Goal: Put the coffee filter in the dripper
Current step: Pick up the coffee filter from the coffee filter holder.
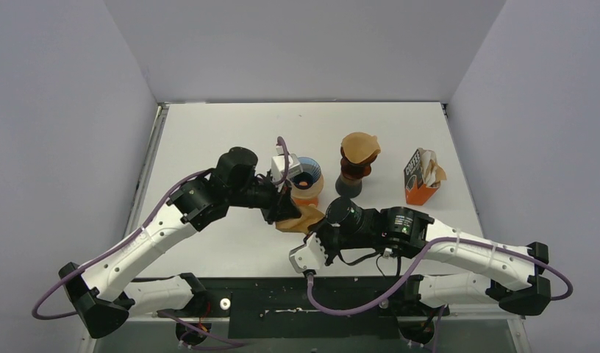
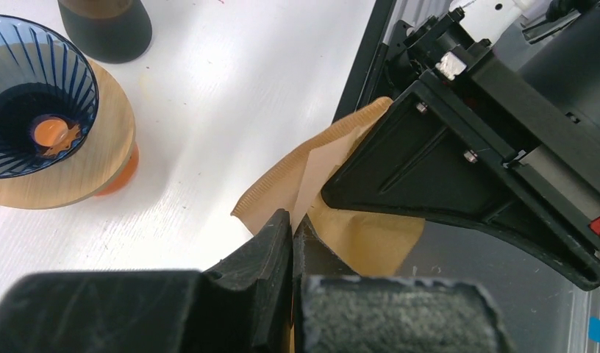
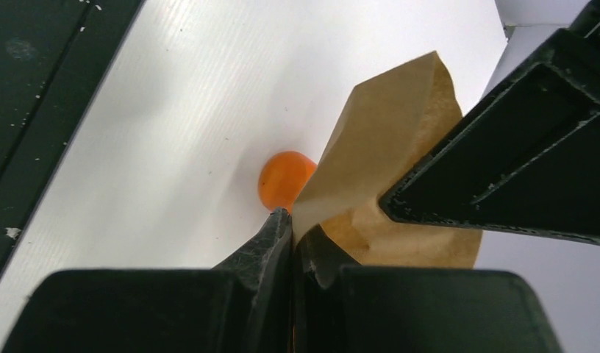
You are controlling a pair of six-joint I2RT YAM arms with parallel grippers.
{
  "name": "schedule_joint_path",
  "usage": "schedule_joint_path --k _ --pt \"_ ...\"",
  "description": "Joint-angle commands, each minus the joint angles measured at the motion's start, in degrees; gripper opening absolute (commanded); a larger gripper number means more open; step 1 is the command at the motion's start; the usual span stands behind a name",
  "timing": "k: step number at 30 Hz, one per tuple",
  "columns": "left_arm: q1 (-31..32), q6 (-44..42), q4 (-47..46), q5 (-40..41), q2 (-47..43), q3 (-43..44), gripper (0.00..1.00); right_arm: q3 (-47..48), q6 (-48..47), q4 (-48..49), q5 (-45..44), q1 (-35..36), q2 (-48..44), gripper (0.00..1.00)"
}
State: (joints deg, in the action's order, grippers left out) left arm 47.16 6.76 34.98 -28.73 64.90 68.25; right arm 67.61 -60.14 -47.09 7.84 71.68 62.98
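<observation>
Orange carton (image 1: 419,180), dark stand (image 1: 354,176), perhaps filter-topped, on white table (image 1: 231,132)

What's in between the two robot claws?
The filter. The left gripper and the right gripper each pinch an edge of it, as the top view and both wrist views show.

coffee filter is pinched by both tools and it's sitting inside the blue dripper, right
Not quite. The left tool and the right tool do both pinch the coffee filter, but it is not inside the blue dripper. It is held off to the side of the dripper, which has no paper in it. The left wrist view shows this.
</observation>
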Motion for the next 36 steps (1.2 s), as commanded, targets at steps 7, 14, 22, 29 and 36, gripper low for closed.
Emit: schedule_joint_path --k 7,14,22,29,36 --pt "1.02 -2.72 -0.83 0.51 -1.72 3.47 0.00 4.02 3.64 -0.87 1.87 0.48 0.76 0.00" --pt "2.12 -3.40 0.03 2.35 -1.32 3.52 0.00 4.17 4.15 0.59 0.87 0.48 0.73 0.13" --pt "3.01 -3.69 1.14 3.00 -0.82 4.41 0.00 5.14 4.40 0.54 -0.99 0.48 2.50 0.34" --pt "3.71 -3.73 2.92 4.06 -0.23 5.83 0.00 5.51 3.89 0.71 -4.21 0.48 4.85 0.34" --pt "4.90 -4.17 4.25 5.31 0.61 7.11 0.00 6.25 3.35 1.93 -9.27 0.48 6.71 0.32"
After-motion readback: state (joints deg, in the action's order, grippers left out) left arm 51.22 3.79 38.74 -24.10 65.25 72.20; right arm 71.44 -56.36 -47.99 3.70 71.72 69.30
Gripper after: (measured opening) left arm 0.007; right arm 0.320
